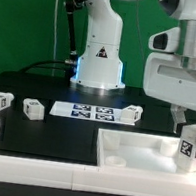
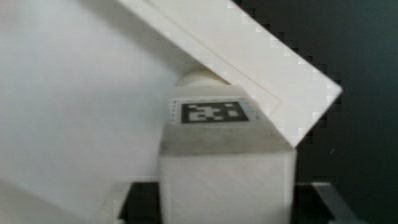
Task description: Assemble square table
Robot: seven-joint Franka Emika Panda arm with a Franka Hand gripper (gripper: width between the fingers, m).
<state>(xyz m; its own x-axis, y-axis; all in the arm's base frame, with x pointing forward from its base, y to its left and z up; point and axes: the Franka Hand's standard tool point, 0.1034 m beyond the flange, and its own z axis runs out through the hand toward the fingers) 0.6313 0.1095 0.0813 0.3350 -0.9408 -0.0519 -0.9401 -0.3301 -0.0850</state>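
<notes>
Pincer (image 1: 190, 134) clenched on one leg (image 1: 190, 149), upright at the tabletop (image 1: 129, 149) corner, ext. view's right. Can't tell if it's seated in the socket. 3 other legs (image 1: 31, 107) lie loose on the table (image 1: 41, 128) by the marker board (image 1: 89, 112). Judging: 1st of 4 underway, rest to do.

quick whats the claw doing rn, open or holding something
claw: closed on a white tagged leg, held at a corner of the tabletop
</notes>
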